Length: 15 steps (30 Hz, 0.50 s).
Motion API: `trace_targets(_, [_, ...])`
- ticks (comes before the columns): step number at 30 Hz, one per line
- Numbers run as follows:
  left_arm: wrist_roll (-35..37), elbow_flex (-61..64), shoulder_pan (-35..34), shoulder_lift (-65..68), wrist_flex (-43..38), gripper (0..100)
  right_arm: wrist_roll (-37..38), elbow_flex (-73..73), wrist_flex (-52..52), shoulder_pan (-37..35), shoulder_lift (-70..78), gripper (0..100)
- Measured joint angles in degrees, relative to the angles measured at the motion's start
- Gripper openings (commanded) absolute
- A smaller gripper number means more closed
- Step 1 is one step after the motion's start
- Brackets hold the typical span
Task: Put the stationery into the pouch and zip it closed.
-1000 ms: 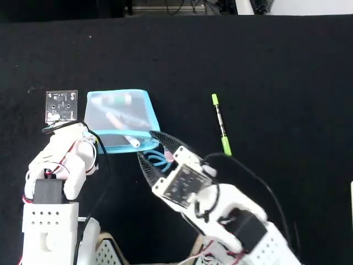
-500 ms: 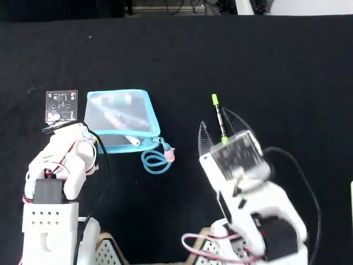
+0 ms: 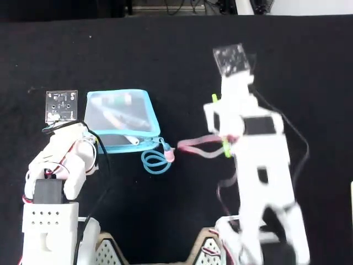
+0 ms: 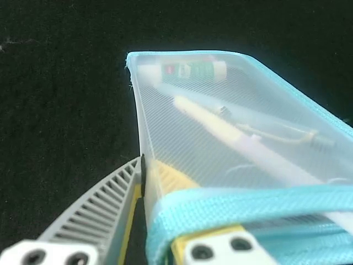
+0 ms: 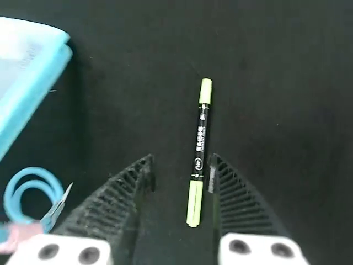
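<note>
At the far left of the black table (image 3: 165, 55) is the left tool (image 3: 91, 141), with a small square circuit board on it, at the near left corner of the pouch (image 3: 121, 118). In the left wrist view its fingers are clamped together on the pouch's (image 4: 220, 138) blue-trimmed edge, the grey ribbed finger on one side of the mesh and the yellow one pressed against the other.

The pouch is held up off the table at its near end. Through its clear mesh show a white pen (image 4: 231, 135) and a green-labelled stick (image 4: 193, 69). From its near right corner trails a blue cord loop (image 3: 154, 161) with a pink tab (image 3: 169, 155), resting on the table.

Further right, well apart from the pouch, the green pen (image 3: 214, 99) lies on the table, partly covered by the right arm (image 3: 248, 127) stretched out above it. The right tool (image 5: 181, 161) is partly open, holding nothing; the pen lies well below the two black ribbed fingers. Neither finger touches the pen.
</note>
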Motion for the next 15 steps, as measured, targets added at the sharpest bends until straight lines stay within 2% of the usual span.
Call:
trace_targets(7, [0.00, 0.00, 0.00, 0.00, 0.00, 3, -0.26, -13.19, 0.00, 0.97, 21.63, 14.5])
trace_targets(15, [0.00, 0.00, 0.00, 0.00, 0.00, 3, -0.26, -24.26, 0.00, 0.97, 36.57, 14.5])
